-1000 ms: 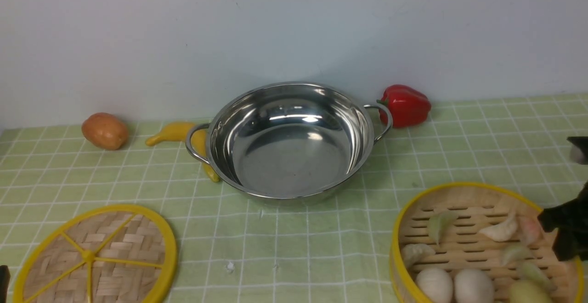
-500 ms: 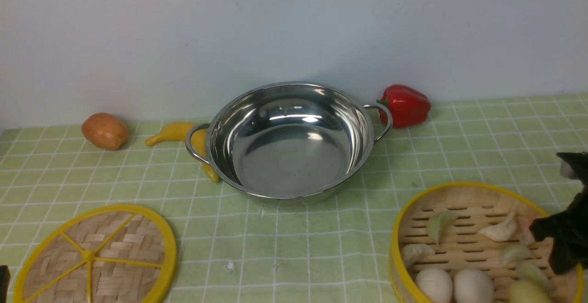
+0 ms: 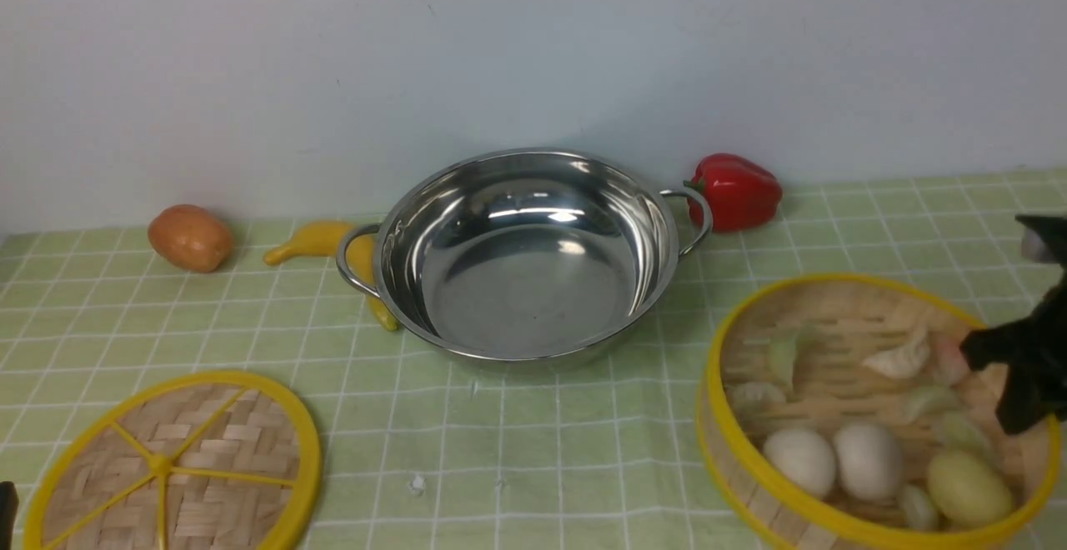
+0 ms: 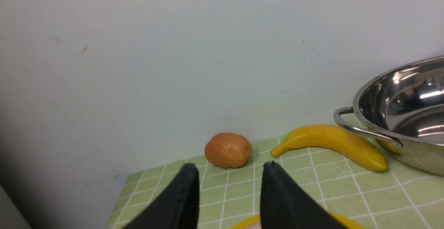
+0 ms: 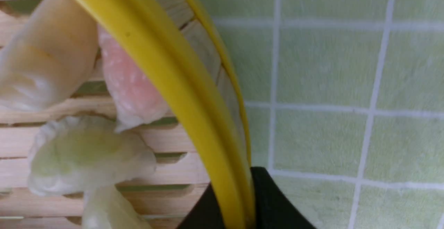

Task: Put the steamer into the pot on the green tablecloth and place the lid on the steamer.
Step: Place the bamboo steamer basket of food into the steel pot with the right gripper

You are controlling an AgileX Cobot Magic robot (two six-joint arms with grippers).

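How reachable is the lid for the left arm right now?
Likely yes, reachable: the lid lies uncovered on the green tablecloth, and the left claw hangs open well above the table, with nothing between them.

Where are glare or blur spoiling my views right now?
Front view: bright glare streaks inside the pot; the dumplings in the steamer look smeared. Left wrist view: sharp, with reflections on the pot, and the left tool is dark and featureless. Right wrist view: very close, with the steamer rim fairly crisp in the right tool and the green tablecloth soft.
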